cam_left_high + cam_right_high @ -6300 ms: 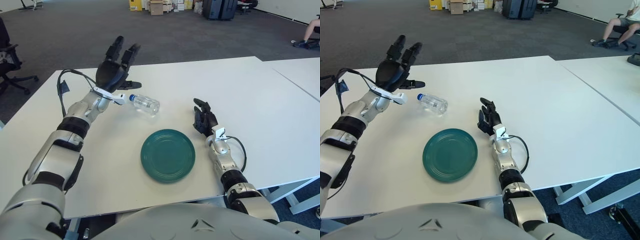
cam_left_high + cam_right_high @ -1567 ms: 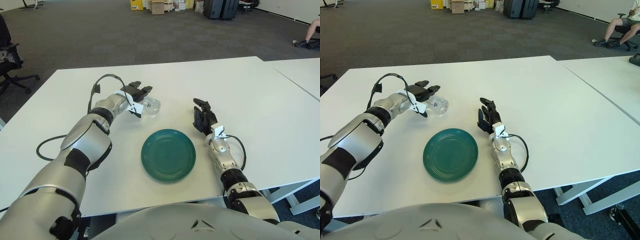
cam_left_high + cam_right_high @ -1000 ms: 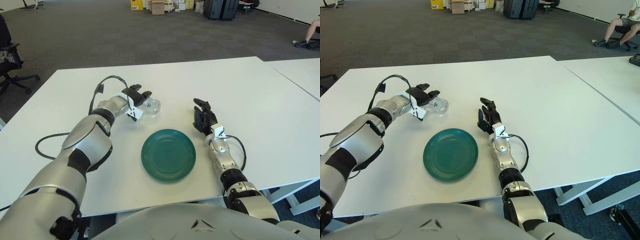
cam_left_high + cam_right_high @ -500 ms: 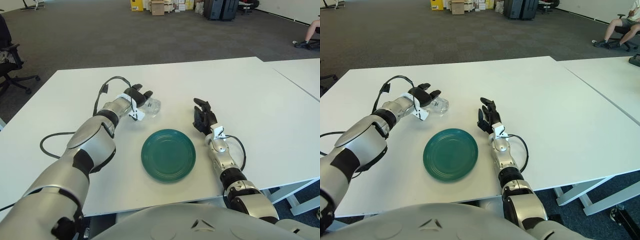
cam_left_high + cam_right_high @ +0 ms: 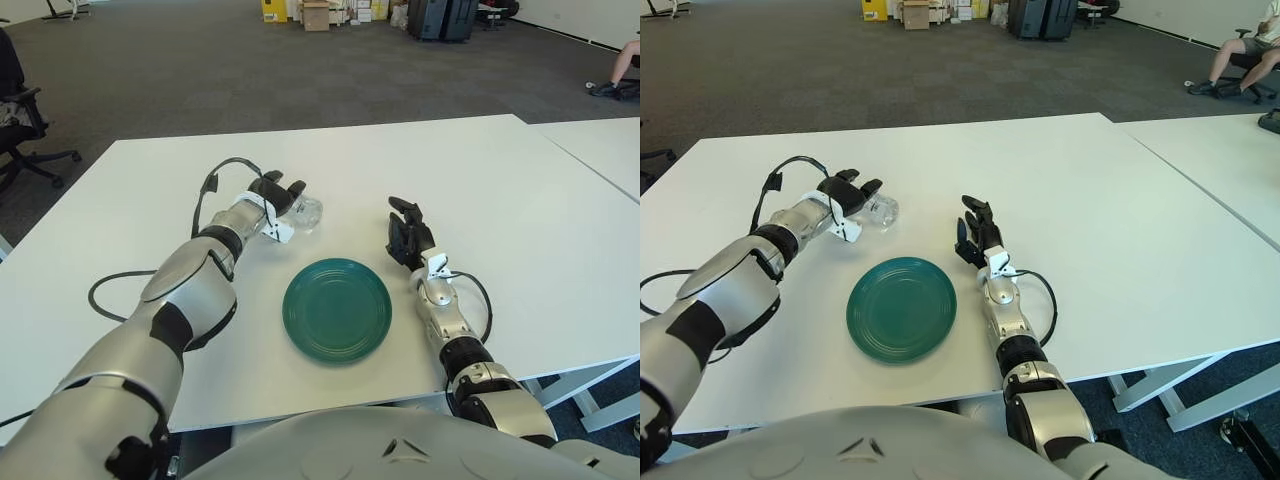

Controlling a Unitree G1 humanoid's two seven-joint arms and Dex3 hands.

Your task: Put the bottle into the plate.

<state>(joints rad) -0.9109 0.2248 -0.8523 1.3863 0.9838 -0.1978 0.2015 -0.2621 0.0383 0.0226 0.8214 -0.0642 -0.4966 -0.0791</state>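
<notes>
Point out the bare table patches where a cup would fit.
Free: the table right of the right hand and behind the bottle. Crowded: between the left hand at the bottle, the green plate and the right hand.

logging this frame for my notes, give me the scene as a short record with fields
surface: white table
bottle: clear plastic bottle, lying on its side, behind and left of the plate
plate: dark green round plate, nothing on it
left hand: left hand over the bottle's cap end, fingers around it
right hand: right hand idle, right of the plate
task state: bottle not yet in plate
</notes>
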